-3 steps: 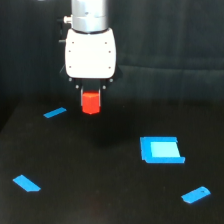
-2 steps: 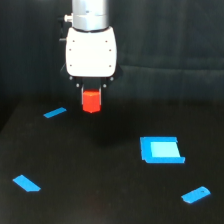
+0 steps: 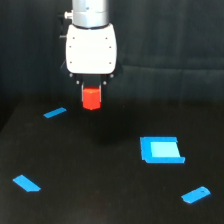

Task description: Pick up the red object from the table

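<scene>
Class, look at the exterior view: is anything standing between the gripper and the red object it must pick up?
Nothing visible does. The red object sits directly beneath the gripper, apparently between its jaws already. The blue pieces lie apart on the table; the nearest, a small blue strip, is off to the exterior view's left.

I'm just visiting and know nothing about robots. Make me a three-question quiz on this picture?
1. True or false: the red object lies on the table.
2. How many blue pieces are there? A) two B) four C) six
3. Fill in: the largest blue piece is toward the exterior view's ____.

Key: 1. False, the gripper holds it up. 2. B. 3. Right.
</scene>
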